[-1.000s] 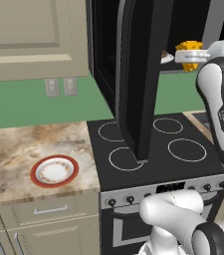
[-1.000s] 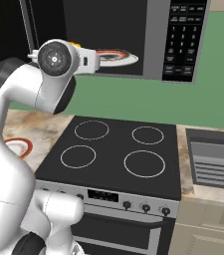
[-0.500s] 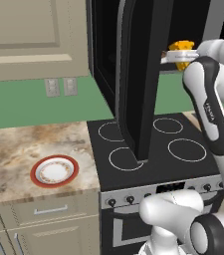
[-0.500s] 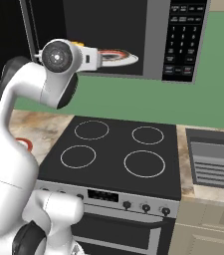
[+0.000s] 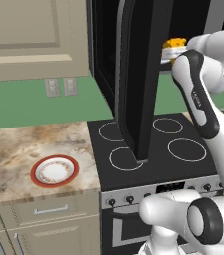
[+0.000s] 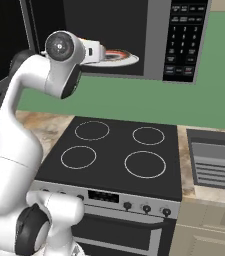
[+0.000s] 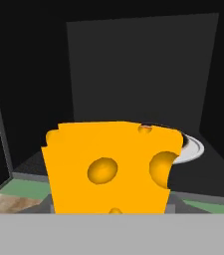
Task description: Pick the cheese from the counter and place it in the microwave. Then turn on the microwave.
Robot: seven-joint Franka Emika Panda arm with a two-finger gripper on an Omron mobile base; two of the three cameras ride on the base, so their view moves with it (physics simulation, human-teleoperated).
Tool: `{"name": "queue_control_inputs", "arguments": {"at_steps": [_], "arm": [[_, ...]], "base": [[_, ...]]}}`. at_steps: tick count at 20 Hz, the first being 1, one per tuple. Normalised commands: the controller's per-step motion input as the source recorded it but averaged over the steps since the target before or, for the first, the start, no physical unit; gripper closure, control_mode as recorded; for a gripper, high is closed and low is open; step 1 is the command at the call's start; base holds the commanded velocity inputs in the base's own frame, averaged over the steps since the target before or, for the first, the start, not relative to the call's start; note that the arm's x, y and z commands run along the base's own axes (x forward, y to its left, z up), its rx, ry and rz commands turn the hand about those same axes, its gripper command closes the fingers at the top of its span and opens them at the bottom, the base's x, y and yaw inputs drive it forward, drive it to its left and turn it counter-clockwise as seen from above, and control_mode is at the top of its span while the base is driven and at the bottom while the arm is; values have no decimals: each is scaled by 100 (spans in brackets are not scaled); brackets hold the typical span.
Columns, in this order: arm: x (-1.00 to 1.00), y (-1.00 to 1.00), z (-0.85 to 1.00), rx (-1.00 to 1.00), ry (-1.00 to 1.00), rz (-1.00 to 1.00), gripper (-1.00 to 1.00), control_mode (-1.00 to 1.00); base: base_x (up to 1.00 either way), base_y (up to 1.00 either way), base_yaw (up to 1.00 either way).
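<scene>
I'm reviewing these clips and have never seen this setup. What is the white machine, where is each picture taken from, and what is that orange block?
The white machine is a robot arm on a driving base in a rendered kitchen. Two pictures come from cameras on the base, behind the arm to its left and right. The third looks along the gripper itself. The orange block is the cheese, held in the shut jaws at the open microwave, whose plate lies inside. A red-rimmed plate sits on the counter beside the stove.

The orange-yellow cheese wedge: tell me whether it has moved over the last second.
Yes. The orange-yellow cheese wedge has shifted left toward the black microwave's open door in the left base view.
</scene>
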Motion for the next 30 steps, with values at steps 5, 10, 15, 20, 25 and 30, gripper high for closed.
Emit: {"name": "queue_control_inputs", "arguments": {"at_steps": [5,10,15,20,25,30], "arm": [[32,-1,0,0,0,0,100,-100],[36,0,0,0,0,0,100,-100],[39,0,0,0,0,0,100,-100],[40,-2,0,0,0,-1,100,-100],[38,-3,0,0,3,0,100,-100],[35,-3,0,0,11,0,100,-100]], "base": [[0,0,0],[0,0,0],[0,0,0],[0,0,0],[0,0,0],[0,0,0]]}}
